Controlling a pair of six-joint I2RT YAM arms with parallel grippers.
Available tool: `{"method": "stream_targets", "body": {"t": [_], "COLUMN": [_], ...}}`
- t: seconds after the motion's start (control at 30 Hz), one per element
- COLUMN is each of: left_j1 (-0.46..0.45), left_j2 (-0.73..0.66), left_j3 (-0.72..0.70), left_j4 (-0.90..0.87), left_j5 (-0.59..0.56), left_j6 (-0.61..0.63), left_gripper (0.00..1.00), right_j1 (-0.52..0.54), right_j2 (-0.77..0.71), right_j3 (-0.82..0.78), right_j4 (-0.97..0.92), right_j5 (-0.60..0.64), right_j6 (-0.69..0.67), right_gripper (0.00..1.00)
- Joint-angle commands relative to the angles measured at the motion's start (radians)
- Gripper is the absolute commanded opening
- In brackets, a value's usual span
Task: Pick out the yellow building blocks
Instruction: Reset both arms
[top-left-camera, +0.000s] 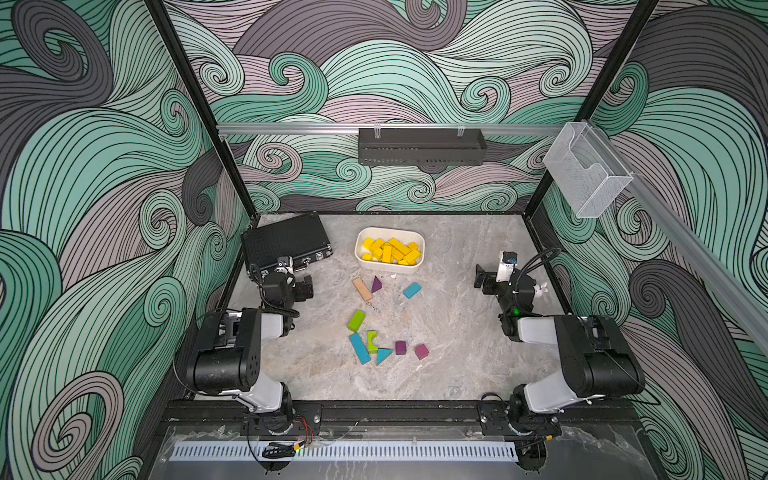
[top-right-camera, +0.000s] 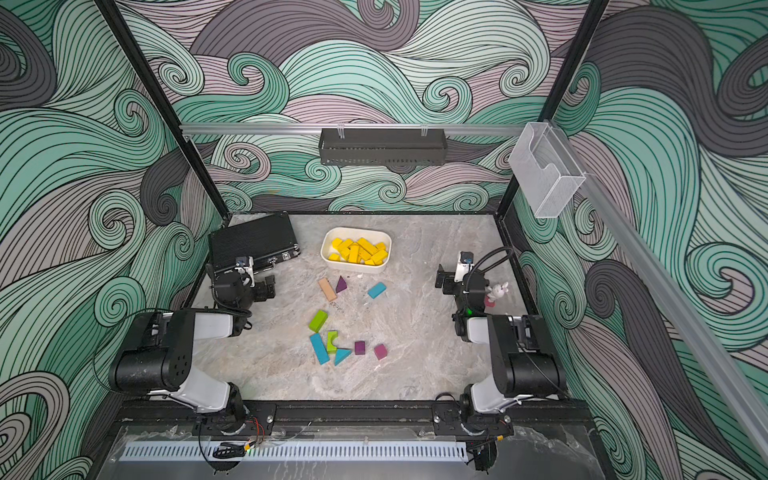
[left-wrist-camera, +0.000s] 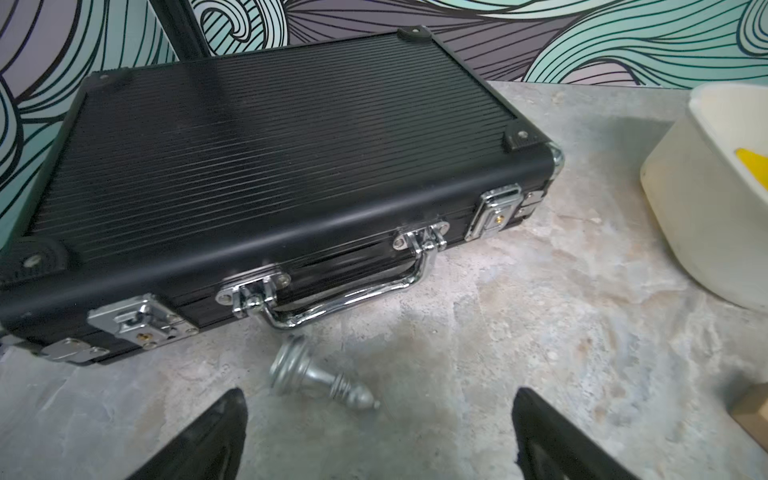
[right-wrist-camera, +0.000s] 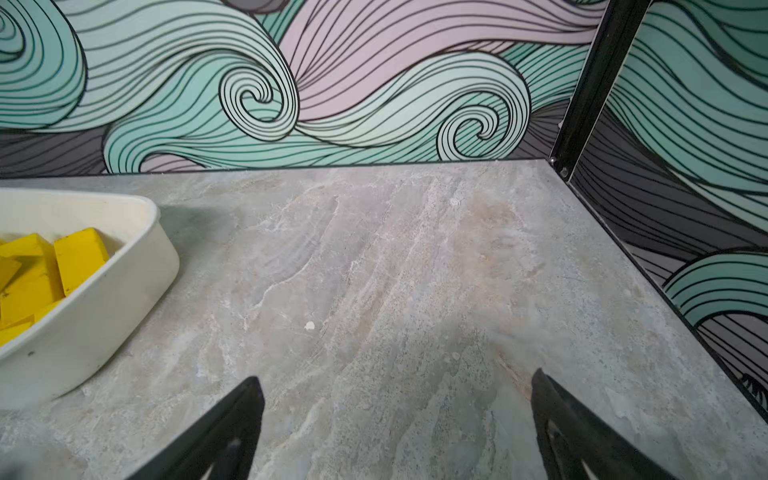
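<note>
A marbled grey counter (top-left-camera: 457, 374), walled by swirl-patterned panels, is shown in both top views. The yellow blocks (top-left-camera: 390, 250) are seen heaped in a white tub (top-left-camera: 388, 228) at the far middle. None is seen among the loose blocks nearer, where a tan bar (top-left-camera: 362, 289) and a lime block (top-left-camera: 356, 321) lie. The picking is judged finished or nearly so. The left end effector (top-left-camera: 305, 286) is held low beside a black case (top-left-camera: 286, 241) at the far left. The right end effector (top-left-camera: 482, 279) is held at the right, well apart from the tub.

In the left wrist view the fingers (left-wrist-camera: 208, 440) are spread wide with nothing gripped. A silver chess piece (left-wrist-camera: 320, 378) lies toppled just ahead of them, near the case handle. It could be knocked away if that arm were driven forward.

In the right wrist view the fingers (right-wrist-camera: 224, 424) are likewise spread and empty over bare counter. A lime block could be mistaken for yellow were picking resumed.
</note>
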Motion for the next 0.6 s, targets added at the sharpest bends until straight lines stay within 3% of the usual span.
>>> {"method": "stream_targets", "body": {"t": [0.0,0.57], "left_j1": [0.005,0.003], "left_j2": [-0.016,-0.015], "left_j3": [0.032,0.043], "left_j4": [-0.030,-0.056], "left_j5": [0.035,0.024], "left_j6": [-0.026,-0.030], "left_gripper": [0.99,0.99], "right_j1": [0.003,0.026], "right_j2": [-0.001,0.000], "right_j3": [-0.005,0.000], "right_j4": [-0.045,-0.052], "right_j5": [0.040,0.067], "right_j6": [0.003,-0.014], "right_gripper": [0.99,0.99]}}
